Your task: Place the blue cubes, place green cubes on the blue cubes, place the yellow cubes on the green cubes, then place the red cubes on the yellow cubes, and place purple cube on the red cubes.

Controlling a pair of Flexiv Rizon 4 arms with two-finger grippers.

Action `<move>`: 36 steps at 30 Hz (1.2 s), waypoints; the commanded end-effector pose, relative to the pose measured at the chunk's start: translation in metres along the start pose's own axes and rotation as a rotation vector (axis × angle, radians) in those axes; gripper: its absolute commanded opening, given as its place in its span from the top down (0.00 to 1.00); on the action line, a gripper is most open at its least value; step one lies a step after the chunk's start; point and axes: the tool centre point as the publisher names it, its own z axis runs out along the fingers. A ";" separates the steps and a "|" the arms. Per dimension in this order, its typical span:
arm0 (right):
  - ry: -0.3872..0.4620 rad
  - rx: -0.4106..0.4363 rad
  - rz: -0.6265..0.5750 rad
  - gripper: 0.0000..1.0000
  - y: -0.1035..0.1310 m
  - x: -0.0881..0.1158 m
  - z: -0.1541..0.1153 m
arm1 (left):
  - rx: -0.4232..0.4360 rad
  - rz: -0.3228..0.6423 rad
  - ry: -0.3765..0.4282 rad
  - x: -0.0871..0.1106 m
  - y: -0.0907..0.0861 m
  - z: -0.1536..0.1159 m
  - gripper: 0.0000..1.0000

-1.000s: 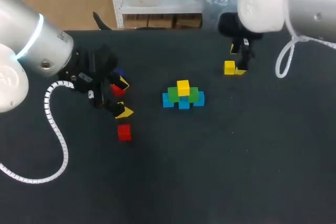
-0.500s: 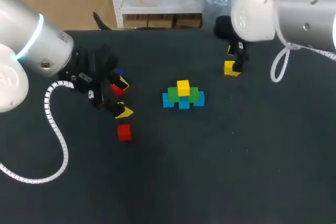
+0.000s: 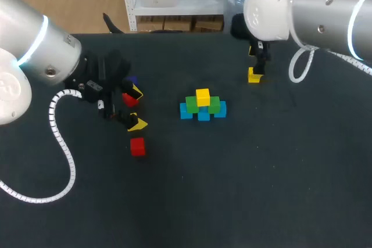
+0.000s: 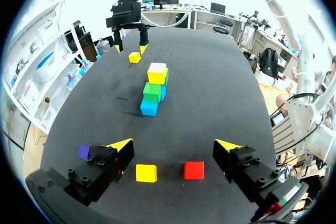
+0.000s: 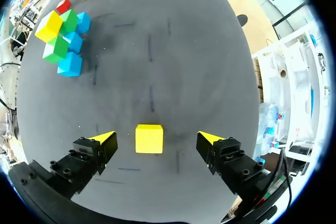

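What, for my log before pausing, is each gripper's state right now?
Left gripper: open, holding nothing.
Right gripper: open, astride the loose yellow cube, not touching it.

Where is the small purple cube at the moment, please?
In the left wrist view, the small purple cube lies beside the left gripper, outside its fingers, nearest a red cube.

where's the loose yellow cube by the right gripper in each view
Head view: the yellow cube lies right of the cube stack, farther back.
Left wrist view: the cube lies beyond the cube stack, under the right gripper.
Right wrist view: the cube sits between that gripper's open fingers, untouched.
Shared landmark: the cube stack.
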 end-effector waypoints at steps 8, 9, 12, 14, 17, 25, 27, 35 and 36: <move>0.011 -0.040 0.026 0.00 -0.013 0.008 0.011 | 0.001 0.003 -0.006 0.002 0.000 0.000 0.00; 0.012 -0.041 0.026 0.00 -0.013 0.008 0.011 | 0.001 0.003 -0.006 0.002 0.000 0.000 0.00; 0.011 -0.045 0.021 0.00 -0.011 0.005 0.013 | 0.001 0.003 -0.006 0.002 0.000 0.000 0.00; 0.013 -0.048 0.018 0.00 -0.011 0.004 0.015 | 0.001 0.003 -0.006 0.002 0.000 0.000 0.00; 0.016 -0.055 0.017 0.00 -0.010 0.004 0.019 | 0.001 0.003 -0.006 0.002 0.000 0.000 0.00; 0.012 -0.063 0.023 0.00 -0.007 0.006 0.025 | 0.001 0.003 -0.006 0.002 0.000 0.000 0.00; 0.013 -0.066 0.025 0.00 -0.007 0.006 0.026 | 0.001 0.003 -0.006 0.002 0.000 0.000 0.00; 0.011 -0.071 0.024 0.00 -0.006 0.006 0.029 | 0.001 0.003 -0.006 0.002 0.000 0.000 0.00; 0.010 -0.070 0.022 0.00 -0.006 0.006 0.029 | 0.001 0.003 -0.006 0.002 0.000 0.000 0.00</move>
